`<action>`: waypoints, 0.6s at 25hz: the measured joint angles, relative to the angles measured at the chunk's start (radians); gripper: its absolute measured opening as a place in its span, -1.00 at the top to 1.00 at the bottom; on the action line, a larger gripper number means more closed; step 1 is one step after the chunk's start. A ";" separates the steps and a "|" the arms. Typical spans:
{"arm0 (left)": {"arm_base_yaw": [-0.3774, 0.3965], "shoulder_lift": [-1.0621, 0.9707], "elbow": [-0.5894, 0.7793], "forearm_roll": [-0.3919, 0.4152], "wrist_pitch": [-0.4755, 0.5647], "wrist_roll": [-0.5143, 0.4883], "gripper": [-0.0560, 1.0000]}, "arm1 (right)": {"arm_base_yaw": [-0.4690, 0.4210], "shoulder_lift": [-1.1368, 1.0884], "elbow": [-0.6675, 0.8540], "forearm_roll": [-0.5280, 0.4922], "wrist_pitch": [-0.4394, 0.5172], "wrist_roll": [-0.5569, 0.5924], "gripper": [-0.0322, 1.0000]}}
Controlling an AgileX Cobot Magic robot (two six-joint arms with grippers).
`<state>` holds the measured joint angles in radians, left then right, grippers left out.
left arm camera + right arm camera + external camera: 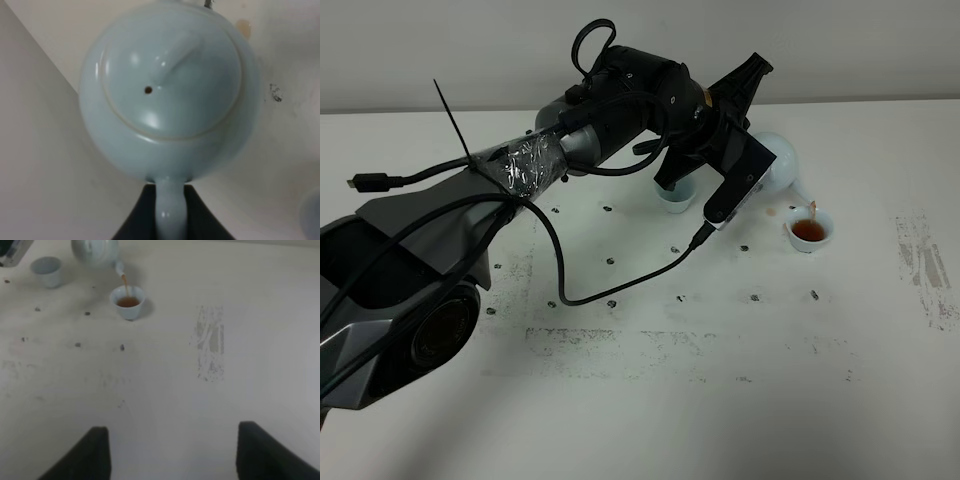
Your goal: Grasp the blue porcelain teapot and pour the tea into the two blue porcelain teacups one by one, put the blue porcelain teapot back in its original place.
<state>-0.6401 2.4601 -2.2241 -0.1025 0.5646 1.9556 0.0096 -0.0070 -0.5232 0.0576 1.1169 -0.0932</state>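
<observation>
My left gripper (pixel 756 142) is shut on the loop handle of the blue porcelain teapot (pixel 784 157). The pot hangs tilted above the table with its spout down. A thin brown stream runs from the spout into the right teacup (pixel 810 232), which holds brown tea. The other teacup (pixel 673 199) stands to its left, half hidden behind my left arm. In the left wrist view the teapot (pixel 170 90) fills the frame, its handle pinched in the gripper (pixel 170 220). My right gripper (pixel 177 455) is open over bare table, well short of the teapot (pixel 95 251) and both teacups (pixel 128 301), (pixel 46 271).
A black cable (pixel 620 290) loops from the left arm across the white table (pixel 650 400). A worn grey scuff patch (pixel 210 342) marks the table right of the cups. A small tea spot (pixel 771 212) lies beside the filled cup.
</observation>
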 joint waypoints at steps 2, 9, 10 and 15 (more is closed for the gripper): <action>0.000 0.000 0.000 -0.002 0.000 0.000 0.89 | 0.000 0.000 0.000 0.000 -0.001 0.000 -0.07; 0.000 0.000 0.000 -0.003 0.000 0.000 0.89 | 0.000 0.000 0.000 0.000 -0.001 0.000 -0.07; 0.000 0.000 0.000 -0.004 0.000 0.000 0.89 | 0.000 0.000 0.000 0.000 -0.001 0.000 -0.07; 0.000 0.000 0.000 -0.018 0.002 -0.017 0.89 | 0.000 0.000 0.000 0.000 -0.001 0.000 -0.07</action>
<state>-0.6401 2.4601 -2.2241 -0.1209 0.5667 1.9391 0.0096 -0.0070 -0.5232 0.0576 1.1161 -0.0932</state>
